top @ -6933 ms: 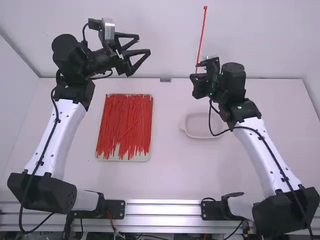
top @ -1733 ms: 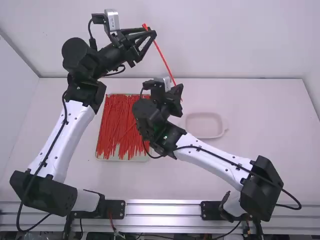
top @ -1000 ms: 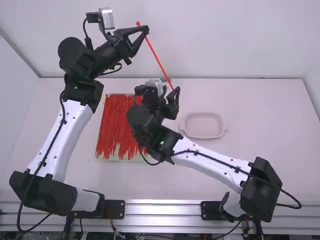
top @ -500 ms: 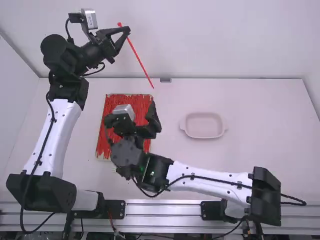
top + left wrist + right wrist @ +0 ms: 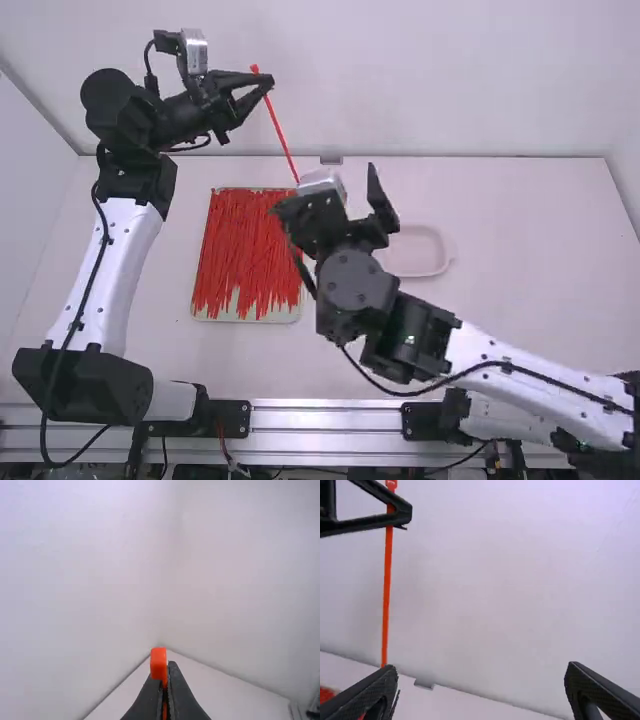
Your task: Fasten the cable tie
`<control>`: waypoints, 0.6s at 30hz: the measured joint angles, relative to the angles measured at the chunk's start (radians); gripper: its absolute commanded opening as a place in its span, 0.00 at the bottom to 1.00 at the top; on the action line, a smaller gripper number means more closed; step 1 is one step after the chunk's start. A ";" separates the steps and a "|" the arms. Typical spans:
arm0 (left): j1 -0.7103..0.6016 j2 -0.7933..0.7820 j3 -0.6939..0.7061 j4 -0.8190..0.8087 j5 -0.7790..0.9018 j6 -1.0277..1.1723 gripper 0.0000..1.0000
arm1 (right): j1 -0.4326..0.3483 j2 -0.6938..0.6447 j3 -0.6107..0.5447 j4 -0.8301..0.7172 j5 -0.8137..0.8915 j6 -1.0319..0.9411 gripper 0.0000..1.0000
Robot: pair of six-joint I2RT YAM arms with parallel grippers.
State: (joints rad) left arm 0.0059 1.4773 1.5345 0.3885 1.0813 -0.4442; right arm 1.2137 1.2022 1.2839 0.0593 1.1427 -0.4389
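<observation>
While the left gripper (image 5: 263,86) clamps the red cable tie (image 5: 278,130) by its head, the right gripper (image 5: 485,690) gapes wide, seemingly holding nothing; looping remains undone.

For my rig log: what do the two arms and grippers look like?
Left arm and right arm: white links, round black joints, thin black cables alongside. Left gripper and right gripper: black, triangular open-frame fingers, a grey camera block behind each.

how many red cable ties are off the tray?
1: a thin red plastic cable tie, gripped at its head in the left hand, held up in the air. The right arm may hide others.
</observation>
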 measured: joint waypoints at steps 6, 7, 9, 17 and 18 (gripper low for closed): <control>0.000 0.000 0.000 0.051 0.095 -0.005 0.02 | -0.147 -0.109 0.000 -0.210 -0.345 0.108 0.99; 0.000 0.000 0.000 0.058 0.119 -0.009 0.02 | -0.203 -0.135 0.000 -0.240 -0.459 0.135 1.00; 0.000 0.000 0.000 0.062 0.143 -0.011 0.02 | -0.261 -0.155 0.000 -0.261 -0.558 0.158 1.00; 0.001 0.000 0.000 0.069 0.252 -0.011 0.02 | -0.544 -0.167 0.000 -0.279 -1.093 0.230 1.00; 0.001 0.000 0.000 0.069 0.266 -0.011 0.02 | -0.574 -0.163 0.000 -0.273 -1.149 0.240 0.99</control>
State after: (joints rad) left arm 0.0071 1.4773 1.5345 0.4572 1.3472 -0.4557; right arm 0.6395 1.0389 1.2835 -0.2134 -0.0059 -0.1989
